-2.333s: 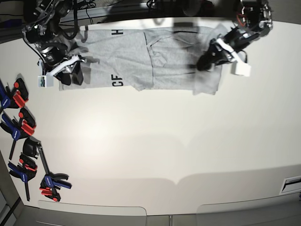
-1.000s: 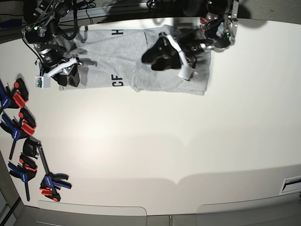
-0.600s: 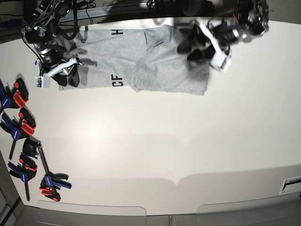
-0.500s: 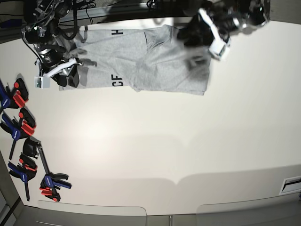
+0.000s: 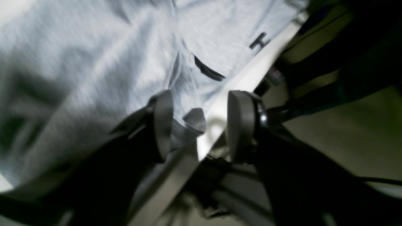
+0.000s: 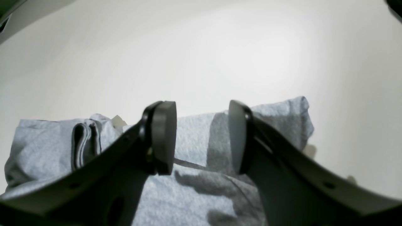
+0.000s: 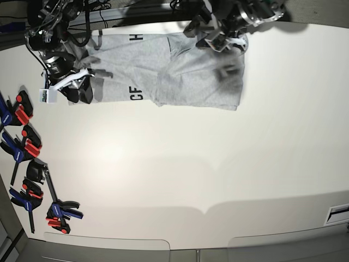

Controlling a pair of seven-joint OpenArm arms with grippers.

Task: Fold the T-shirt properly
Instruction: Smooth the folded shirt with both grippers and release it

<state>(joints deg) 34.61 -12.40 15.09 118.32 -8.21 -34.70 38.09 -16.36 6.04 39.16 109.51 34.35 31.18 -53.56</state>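
T-shirt (image 7: 163,68) lies flat at the far edge of the white table (image 7: 191,164). It is grey, with black letters on its left part, and its right part is folded over on top. I see a dark strip (image 5: 208,69) near a fold in the cloth.

My left gripper (image 5: 198,125) is at the far edge of the table, above the far right part of the shirt. Its two fingers (image 5: 162,122) stand partway apart. Nothing is between them; only the shirt edge and the table rim show below the gap. This view is blurry.

My right gripper (image 6: 201,138) is over the left end of the shirt. Its jaws are open too, and they hold nothing. Grey cloth shows below the gap, and a small dark fold of trim (image 6: 84,142) lies to one side. The fingers do not touch the cloth.

Red and blue clamps (image 7: 27,164) lie in a bunch on the left side of the table, well apart from the shirt. The near part of the table is bare white.
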